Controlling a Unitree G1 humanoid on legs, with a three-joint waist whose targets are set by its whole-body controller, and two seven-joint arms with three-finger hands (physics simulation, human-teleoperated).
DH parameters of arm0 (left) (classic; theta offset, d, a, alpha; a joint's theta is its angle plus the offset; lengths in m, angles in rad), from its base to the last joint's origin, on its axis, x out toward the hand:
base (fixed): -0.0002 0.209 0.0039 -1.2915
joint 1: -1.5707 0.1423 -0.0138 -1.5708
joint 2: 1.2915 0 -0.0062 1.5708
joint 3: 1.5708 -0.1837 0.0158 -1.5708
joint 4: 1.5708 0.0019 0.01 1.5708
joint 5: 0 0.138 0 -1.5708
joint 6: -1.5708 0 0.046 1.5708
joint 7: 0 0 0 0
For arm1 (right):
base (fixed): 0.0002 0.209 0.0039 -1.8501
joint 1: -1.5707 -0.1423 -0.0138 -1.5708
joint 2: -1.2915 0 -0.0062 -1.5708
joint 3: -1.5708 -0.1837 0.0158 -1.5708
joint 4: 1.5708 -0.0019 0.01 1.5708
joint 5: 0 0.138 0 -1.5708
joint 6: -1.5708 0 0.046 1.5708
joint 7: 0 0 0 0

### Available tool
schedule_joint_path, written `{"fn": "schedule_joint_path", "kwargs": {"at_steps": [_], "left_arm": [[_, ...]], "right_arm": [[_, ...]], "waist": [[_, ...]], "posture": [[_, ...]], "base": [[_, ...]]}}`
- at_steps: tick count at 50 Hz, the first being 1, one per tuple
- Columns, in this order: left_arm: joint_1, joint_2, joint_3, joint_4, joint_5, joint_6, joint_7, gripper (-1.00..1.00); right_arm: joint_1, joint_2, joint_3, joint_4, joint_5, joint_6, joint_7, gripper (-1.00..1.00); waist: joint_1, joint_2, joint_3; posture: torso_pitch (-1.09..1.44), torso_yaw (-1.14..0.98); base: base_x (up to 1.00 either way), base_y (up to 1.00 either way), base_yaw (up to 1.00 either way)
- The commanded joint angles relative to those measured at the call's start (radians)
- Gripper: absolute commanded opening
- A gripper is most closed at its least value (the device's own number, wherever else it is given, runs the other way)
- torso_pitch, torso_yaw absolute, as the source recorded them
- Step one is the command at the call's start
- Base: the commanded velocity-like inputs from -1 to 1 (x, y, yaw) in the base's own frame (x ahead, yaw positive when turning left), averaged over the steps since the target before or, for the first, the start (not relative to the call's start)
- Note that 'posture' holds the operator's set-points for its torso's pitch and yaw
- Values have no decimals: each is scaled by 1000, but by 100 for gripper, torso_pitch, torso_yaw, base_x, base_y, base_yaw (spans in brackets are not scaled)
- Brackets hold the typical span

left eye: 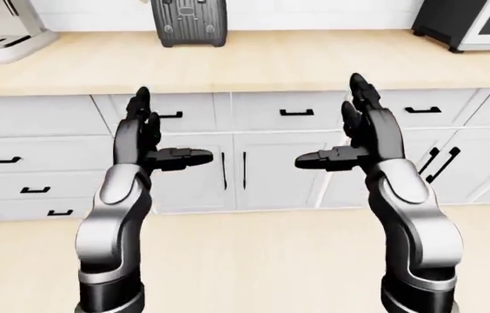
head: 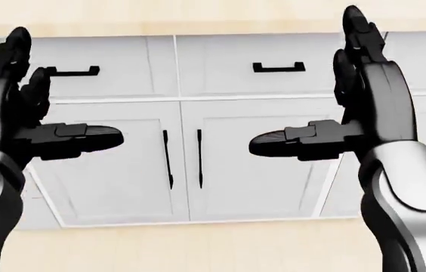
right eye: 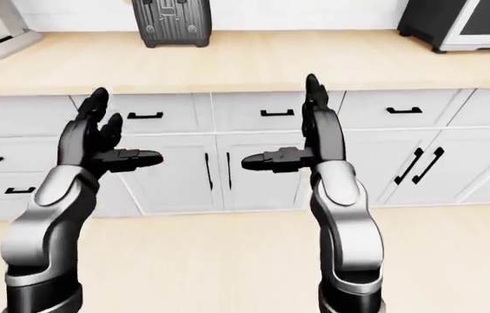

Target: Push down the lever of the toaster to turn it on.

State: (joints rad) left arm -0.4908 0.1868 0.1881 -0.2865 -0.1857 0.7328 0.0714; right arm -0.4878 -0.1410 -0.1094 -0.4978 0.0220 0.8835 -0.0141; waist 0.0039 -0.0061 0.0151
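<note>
The toaster point(left eye: 191, 23), a dark grey ribbed box, stands on the wooden counter point(left eye: 314, 62) at the top of the left-eye view; its top is cut off by the frame edge and no lever shows. Both my hands are raised in the air well short of the counter, below the toaster. My left hand point(left eye: 175, 127) is open, fingers up and thumb pointing inward. My right hand point(left eye: 327, 120) mirrors it, open too, to the right of the toaster's line. Neither hand holds anything.
A white coffee machine point(left eye: 1, 29) stands at the counter's left and a black microwave point(left eye: 475, 23) at its right. White drawers and cabinet doors point(head: 258, 164) with black handles run under the counter. Light wooden floor point(left eye: 254, 261) lies between me and the cabinets.
</note>
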Motion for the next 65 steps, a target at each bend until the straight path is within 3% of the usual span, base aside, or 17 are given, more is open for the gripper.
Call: {"fn": "schedule_joint_path", "kwargs": {"at_steps": [1,11,16,23,26,27,30,43,45,48,49,50,51,58,61,62,65], "left_arm": [[-55,24,-1,-50,-20,29,14,100],[-207,76,23,-158,-94,237,90,100],[-284,92,63,-239,-166,347,131,100],[-290,138,96,-253,-242,367,180,100],[-280,149,90,-243,-261,349,192,100],[-282,150,86,-243,-265,352,199,100],[-286,157,84,-245,-280,356,210,100],[-289,168,75,-259,-311,358,234,100],[-290,174,78,-259,-313,357,233,100],[-292,174,78,-262,-316,361,239,100],[-293,174,77,-263,-317,362,240,100],[-294,175,77,-263,-318,362,240,100],[-296,178,79,-263,-320,365,240,100],[-294,182,79,-262,-324,358,242,100],[-293,181,76,-263,-324,355,243,100],[-292,181,76,-263,-324,357,244,100],[-301,183,82,-274,-332,373,251,100]], "right_arm": [[-67,-6,-10,-41,1,59,-15,100],[-318,-70,-94,-145,139,290,-86,100],[-309,-83,-119,-210,221,328,-119,100],[-352,-118,-135,-248,304,378,-175,100],[-355,-125,-134,-249,325,378,-194,100],[-357,-126,-133,-250,332,379,-199,100],[-353,-130,-126,-247,347,374,-211,100],[-353,-142,-119,-250,394,375,-246,100],[-350,-145,-120,-246,397,369,-247,100],[-349,-147,-117,-244,400,365,-249,100],[-350,-148,-118,-244,402,366,-250,100],[-351,-148,-118,-245,404,368,-251,100],[-350,-148,-118,-245,405,367,-251,100],[-349,-149,-116,-243,411,363,-254,100],[-356,-145,-114,-253,417,378,-263,100],[-355,-144,-113,-252,417,375,-263,100],[-359,-145,-120,-257,424,384,-266,100]], "waist": [[1,3,-19],[2,11,-4],[2,5,8],[3,11,12],[2,12,14],[0,14,-8],[-2,14,7],[-6,13,7],[-7,28,6],[-13,88,13],[-8,55,11],[-15,71,11],[-11,67,11],[-5,12,12],[4,-49,3],[0,-19,8],[-4,-39,-1]], "posture": [[0,0],[0,0],[0,0],[0,0],[0,0],[0,0],[0,0],[0,0],[0,0],[0,0],[0,0],[0,0],[0,0],[0,0],[0,0],[0,0],[0,0]], "base": [[0,0,0],[0,0,0],[0,0,0],[0,0,0],[1,0,0],[8,1,0],[9,2,0],[9,6,0],[9,16,0],[9,16,0],[9,17,0],[9,20,0],[9,20,0],[8,22,0],[9,24,0],[9,24,0],[8,24,0]]}}
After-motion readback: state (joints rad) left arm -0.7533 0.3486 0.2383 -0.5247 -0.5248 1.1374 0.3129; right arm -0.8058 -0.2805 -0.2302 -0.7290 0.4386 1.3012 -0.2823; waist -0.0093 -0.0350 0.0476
